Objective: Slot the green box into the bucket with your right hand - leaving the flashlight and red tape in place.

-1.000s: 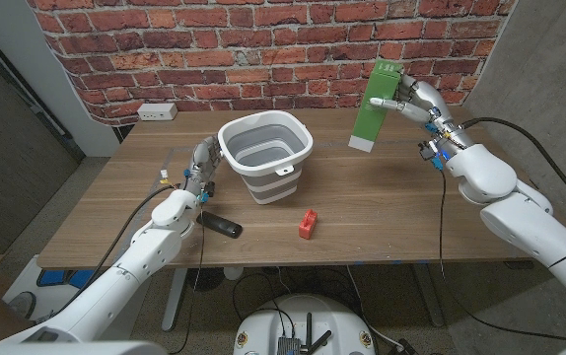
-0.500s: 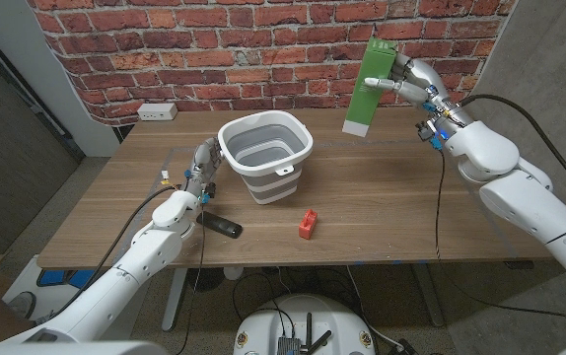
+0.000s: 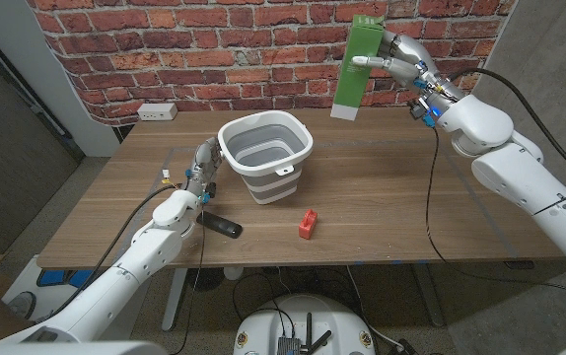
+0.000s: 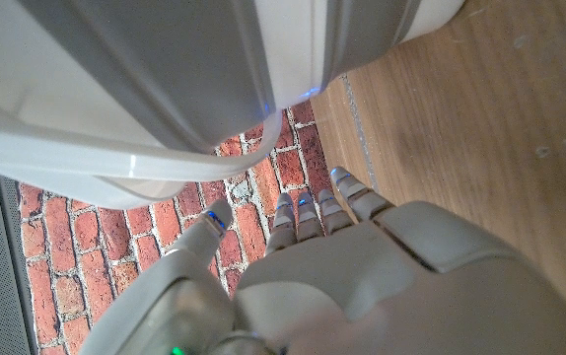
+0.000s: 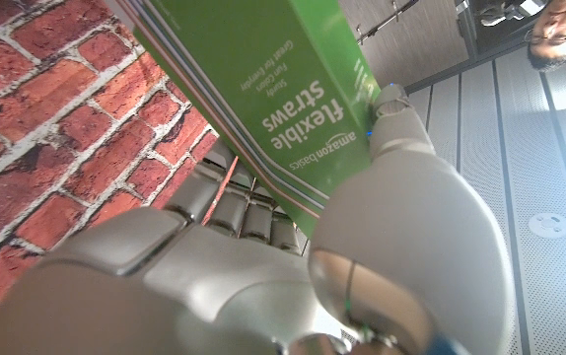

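Gripping the tall green cardboard box [image 3: 351, 65] high in the air, the right hand [image 3: 398, 54] holds it up and to the right of the white-and-grey collapsible plastic bucket [image 3: 266, 156], well above the wooden table [image 3: 411, 207] and in front of the red brick wall [image 3: 214, 49]. The box hangs nearly upright, its lower end tilted slightly toward the bucket, clear of the bucket's rim and not touching it. In the right wrist view the hand [image 5: 263, 266] clasps the box [image 5: 263, 89] with its thumb pressed on the printed face, which reads "flexible straws", and its fingers [image 5: 234, 202] wrapped behind the far side.

The bucket stands open on the table, nothing visible inside it. The left hand [image 3: 200, 163] sits just beside the bucket's left wall, fingers reaching forward and lying close together; in the left wrist view the fingertips [image 4: 298, 212] point past the bucket's ribbed side [image 4: 214, 79], holding nothing, and whether they touch the wall cannot be told.

In front of the bucket and to its left, a black cylindrical flashlight [image 3: 222, 226] lies flat on the table, close by the left forearm. In front of the bucket and slightly to its right sits a small red roll of tape [image 3: 308, 224], apart from both the bucket and the flashlight. A white power outlet strip [image 3: 157, 111] rests at the table's far edge, behind and left of the bucket, against the brick wall.
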